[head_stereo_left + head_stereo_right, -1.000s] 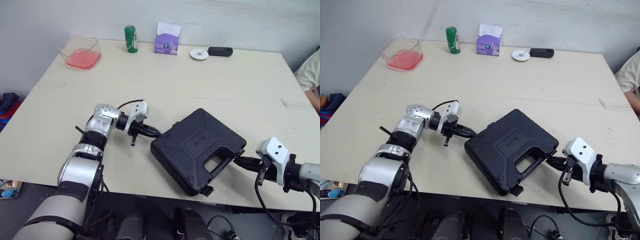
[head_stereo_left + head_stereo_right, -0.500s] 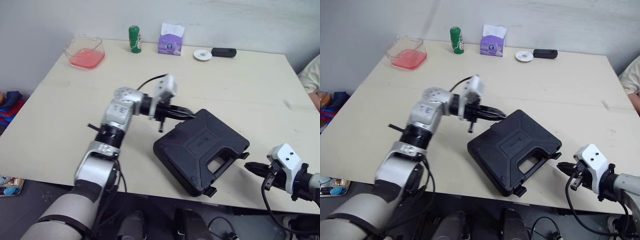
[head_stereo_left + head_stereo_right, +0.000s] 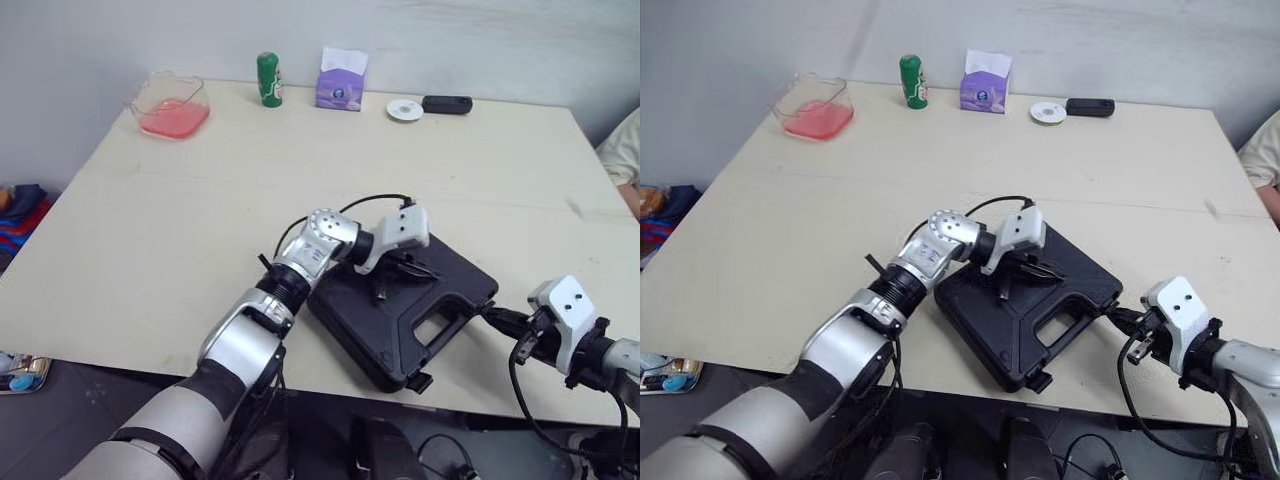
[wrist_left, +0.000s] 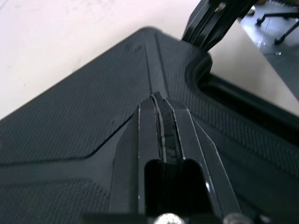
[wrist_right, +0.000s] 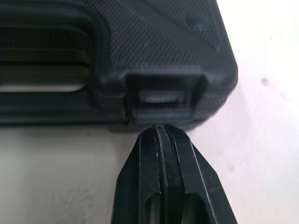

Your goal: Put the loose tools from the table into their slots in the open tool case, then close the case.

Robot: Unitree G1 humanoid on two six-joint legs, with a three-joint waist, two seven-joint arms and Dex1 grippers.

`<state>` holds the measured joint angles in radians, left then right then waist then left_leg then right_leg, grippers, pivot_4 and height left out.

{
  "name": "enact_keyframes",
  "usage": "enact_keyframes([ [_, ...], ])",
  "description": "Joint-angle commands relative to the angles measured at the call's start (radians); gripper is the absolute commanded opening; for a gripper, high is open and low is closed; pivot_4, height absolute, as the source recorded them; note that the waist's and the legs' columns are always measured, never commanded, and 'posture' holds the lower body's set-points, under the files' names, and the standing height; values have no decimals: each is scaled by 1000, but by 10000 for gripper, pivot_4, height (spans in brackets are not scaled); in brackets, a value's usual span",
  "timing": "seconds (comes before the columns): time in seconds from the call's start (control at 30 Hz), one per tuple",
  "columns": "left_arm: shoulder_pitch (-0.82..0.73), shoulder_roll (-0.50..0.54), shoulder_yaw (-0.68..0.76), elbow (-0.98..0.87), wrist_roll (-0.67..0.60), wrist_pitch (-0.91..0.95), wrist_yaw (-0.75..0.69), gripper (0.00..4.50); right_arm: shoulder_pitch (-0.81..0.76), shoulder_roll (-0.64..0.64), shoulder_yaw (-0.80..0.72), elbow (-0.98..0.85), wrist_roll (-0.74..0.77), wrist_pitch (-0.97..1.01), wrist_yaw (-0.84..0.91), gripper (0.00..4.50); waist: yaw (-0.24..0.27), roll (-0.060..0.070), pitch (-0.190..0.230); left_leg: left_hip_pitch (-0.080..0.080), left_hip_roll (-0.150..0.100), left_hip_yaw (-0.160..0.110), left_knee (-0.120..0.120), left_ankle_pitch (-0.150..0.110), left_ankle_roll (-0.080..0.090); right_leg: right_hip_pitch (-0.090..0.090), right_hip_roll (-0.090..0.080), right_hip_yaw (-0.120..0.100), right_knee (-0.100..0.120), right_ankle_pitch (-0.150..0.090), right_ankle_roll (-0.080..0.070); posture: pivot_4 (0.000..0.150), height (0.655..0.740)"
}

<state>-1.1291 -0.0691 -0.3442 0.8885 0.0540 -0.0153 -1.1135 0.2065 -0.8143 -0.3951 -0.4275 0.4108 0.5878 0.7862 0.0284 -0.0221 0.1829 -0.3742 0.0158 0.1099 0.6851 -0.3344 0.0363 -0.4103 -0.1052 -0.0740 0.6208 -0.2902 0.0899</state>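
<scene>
The black tool case lies closed near the table's front edge, its handle cutout toward me. My left gripper is shut, with its tip pressed down on the textured lid close to the handle. My right gripper is shut too. Its tip sits right at the latch on the case's right front corner. In the left wrist view, the right gripper's fingers show beyond the case edge. I see no loose tools on the table.
Along the table's far edge stand a clear container of pink stuff, a green can, a purple tissue box, a white disc and a black device. A person's sleeve shows at the right edge.
My left gripper rose from the case's left corner, swung over the lid and came down onto it. My right gripper backed off from the case, then returned to the latch.
</scene>
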Motion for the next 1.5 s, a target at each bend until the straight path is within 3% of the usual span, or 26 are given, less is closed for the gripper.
enact_keyframes([
  [0.03, 48, 29, -158, 90, 159, -86, -34, 803, -4, -4, -5, -47, 13, -16, 7, 0, -2, 0, -3, 1, 0, 0, 0, 0, 0, 1, 0, 0, 0, 0, 0, 1500, 7400],
  [0.3, 41, 9, -150, 159, 174, -127, 47, 803, -55, 9, -3, -78, 57, 43, -13, 0, -6, -4, -19, 6, 1, -5, 0, -4, 6, 11, -3, 0, -4, 0, 0, 1500, 7400],
  [1.0, 37, 1, -138, 171, 165, -113, 61, 803, -153, 11, 69, -75, 39, 51, -27, 0, -32, -4, -23, 6, 1, -12, -2, -5, 6, 14, -3, -2, -8, 0, 0, 1500, 7400],
  [1.27, 34, 13, -112, 147, 136, -100, 48, 803, -114, -15, 52, -84, 28, 52, 3, 0, -30, -4, -23, 6, 1, -13, -3, -5, 5, 14, -3, -3, -8, 0, -1, 1500, 7400],
  [1.33, 37, 39, -66, 67, 68, -108, -21, 803, -81, -30, 9, -119, 57, 72, 31, 0, -30, -2, -23, 6, 1, -13, -3, -5, 5, 14, -3, -3, -8, 0, -1, 1500, 7400],
  [1.5, 98, 161, 16, -361, -182, 206, -312, 803, 15, -48, -69, -249, 202, 156, 102, 0, -29, 10, -13, 3, 1, -13, -3, -3, 2, 12, -3, -4, -8, 0, -1, 1500, 7400],
])
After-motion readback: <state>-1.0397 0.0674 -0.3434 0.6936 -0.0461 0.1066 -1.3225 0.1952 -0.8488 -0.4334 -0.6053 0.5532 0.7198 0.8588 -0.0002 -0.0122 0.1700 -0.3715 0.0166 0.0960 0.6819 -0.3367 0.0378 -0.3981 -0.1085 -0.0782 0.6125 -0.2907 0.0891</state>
